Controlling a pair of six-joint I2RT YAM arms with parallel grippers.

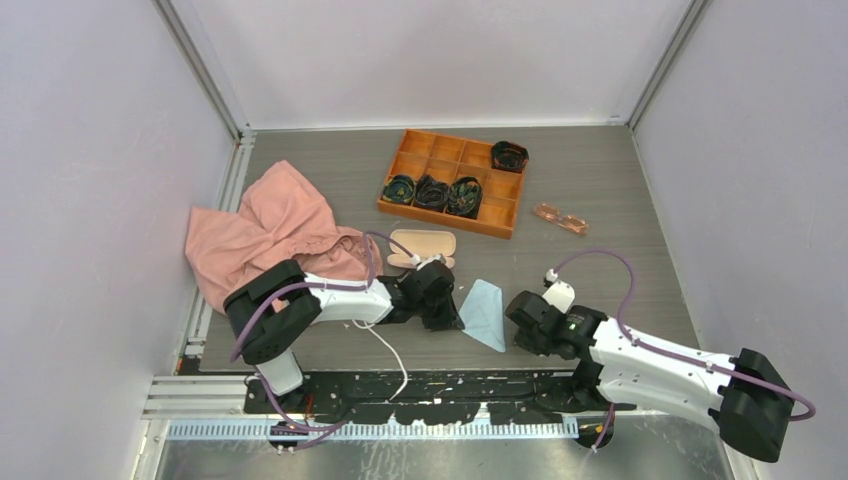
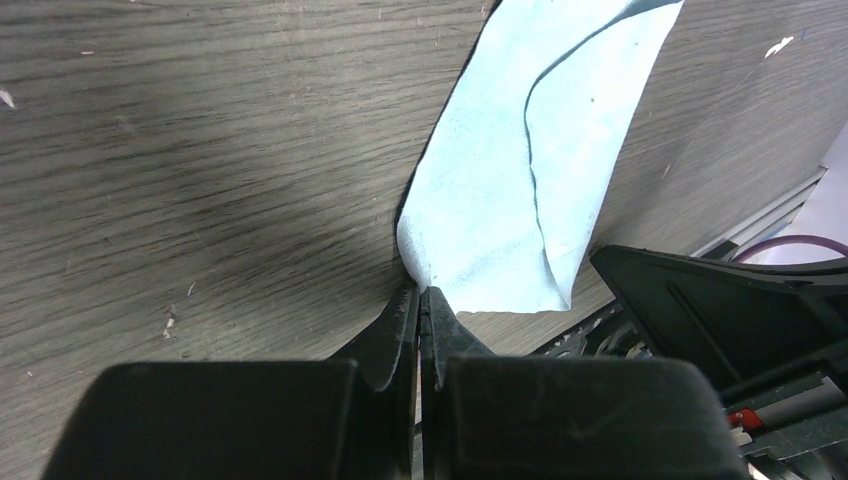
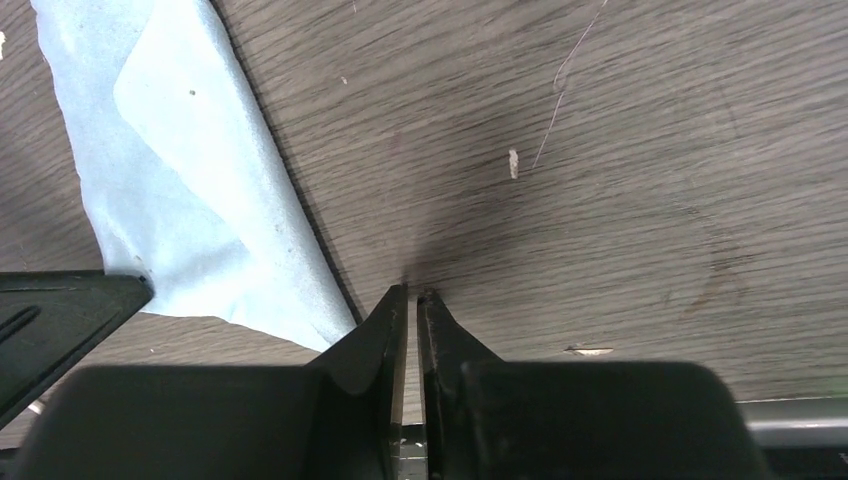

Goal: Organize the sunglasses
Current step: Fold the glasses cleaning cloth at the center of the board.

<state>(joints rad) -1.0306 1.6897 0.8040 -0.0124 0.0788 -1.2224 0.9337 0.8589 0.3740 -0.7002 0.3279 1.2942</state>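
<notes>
Pinkish-orange, the one pair of sunglasses [image 1: 560, 217] lay far right on the bench [image 1: 620, 180] (beside one tray [image 1: 452, 184]). Left tool [image 2: 421, 300] pinched one blue cloth [image 2: 520, 190]; right tool [image 3: 411, 297] closed, empty.

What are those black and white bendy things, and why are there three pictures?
They are two robot arms. One picture looks down from above; the other two come from cameras on each arm's wrist. On the table lie the sunglasses, a pink case, an orange tray holding dark bundles, a pink garment and a blue cloth. The left gripper looks shut at the cloth's edge; whether it grips it is unclear. The right gripper is shut and holds nothing.
</notes>
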